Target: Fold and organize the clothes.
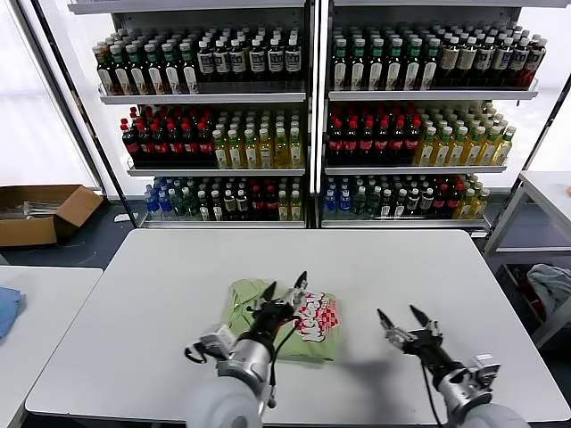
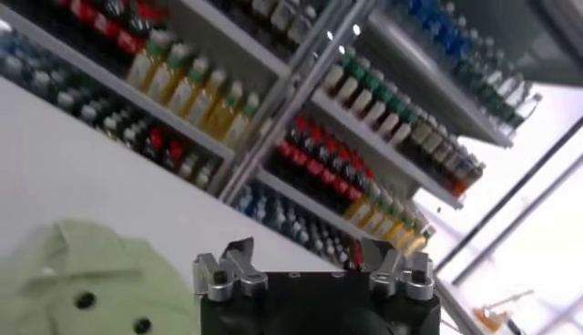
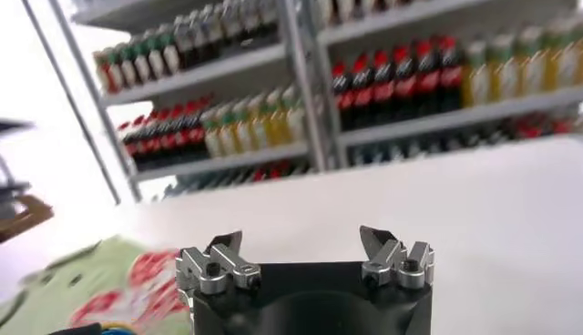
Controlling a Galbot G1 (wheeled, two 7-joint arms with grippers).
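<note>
Behind the white table [image 1: 357,267], against the far wall, two tall shelving units [image 1: 312,116] fill the background, each shelf packed with rows of bottles [image 1: 393,134] with dark, red, yellow and green contents. On the floor off the table's far left corner sits an open cardboard box [image 1: 40,212], and a second white table [image 1: 36,312] stands beside the left edge with a blue cloth [image 1: 7,310] at its outer edge. Past the right edge a grey-blue cloth [image 1: 553,287] lies lower down under a side shelf.

Toward the near edge of the table, a little left of its middle, lies the light green polo shirt [image 1: 259,308], folded into a compact bundle with its red-and-white print [image 1: 314,318] facing up on the right part. In the left wrist view its collar and dark buttons [image 2: 84,299] show.

The left gripper [image 1: 287,287] hangs over the shirt, well above the bundle, its fingers spread apart and clamped on nothing. The right gripper [image 1: 400,315] is over bare tabletop near the near edge, to the right of the shirt and apart from it, its fingers also spread wide and holding nothing.
</note>
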